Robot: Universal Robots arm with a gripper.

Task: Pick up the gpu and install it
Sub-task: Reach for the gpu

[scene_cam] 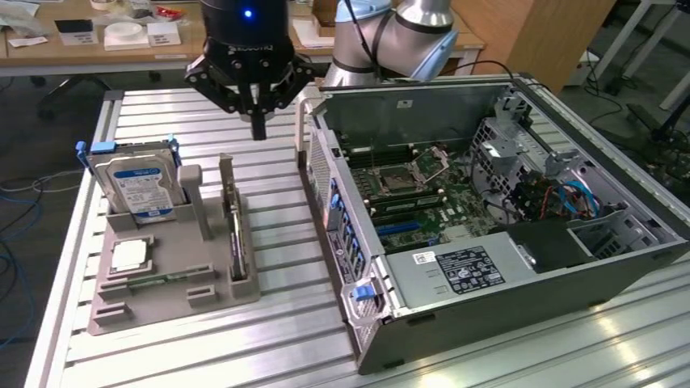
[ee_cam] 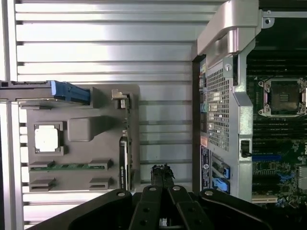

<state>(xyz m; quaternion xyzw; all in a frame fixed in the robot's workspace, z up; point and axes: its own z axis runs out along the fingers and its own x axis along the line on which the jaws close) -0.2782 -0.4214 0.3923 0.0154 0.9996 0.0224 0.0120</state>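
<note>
The gpu (scene_cam: 234,222) stands on edge in a slot of the grey holder (scene_cam: 161,283), a thin card with a silvery bracket at its far end. From the wrist camera the gpu (ee_cam: 124,143) appears as a narrow dark strip. My gripper (scene_cam: 258,128) hangs above the slatted table, behind the holder and beside the open computer case (scene_cam: 485,218); it is shut and holds nothing. In the wrist view the gripper (ee_cam: 162,173) sits over bare slats between the holder and the case.
A silver hard drive (scene_cam: 135,187) with a blue label stands in the holder, and a square processor chip (scene_cam: 129,255) lies flat in it. The case's motherboard (scene_cam: 426,198) is exposed. A desk with boxes (scene_cam: 119,36) runs along the back.
</note>
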